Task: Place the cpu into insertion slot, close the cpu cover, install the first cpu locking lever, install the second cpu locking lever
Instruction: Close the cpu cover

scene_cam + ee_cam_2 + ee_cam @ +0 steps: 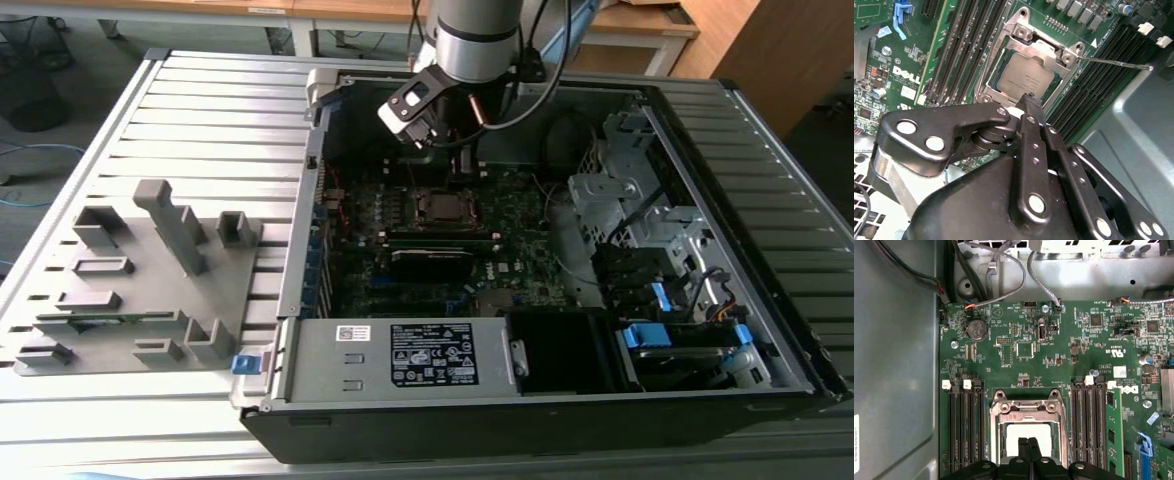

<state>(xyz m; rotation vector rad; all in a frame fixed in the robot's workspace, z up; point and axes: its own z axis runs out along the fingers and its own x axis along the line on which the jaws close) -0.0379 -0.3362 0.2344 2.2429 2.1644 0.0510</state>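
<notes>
The cpu (1026, 80) lies flat in the insertion slot (1029, 405) on the green board, its silvery face (1029, 431) showing. The cpu cover (1046, 47) lies down over it, framing the chip through its window. One thin wire locking lever (1114, 62) juts out from the socket's corner, free of its catch. My gripper (1030, 98) hangs just above the socket's edge, shut with nothing between its black fingers (1024, 447). In the exterior view the gripper (461, 165) sits over the rear of the board, a little behind the insertion slot (441, 205).
Long black memory slots (961, 430) flank the socket on both sides. Grey cables (1004, 285) run along the case wall beside the board. Drive cages (627, 190) fill the exterior view's right, the power supply (400, 355) the front. A grey fixture plate (134, 280) lies outside the case.
</notes>
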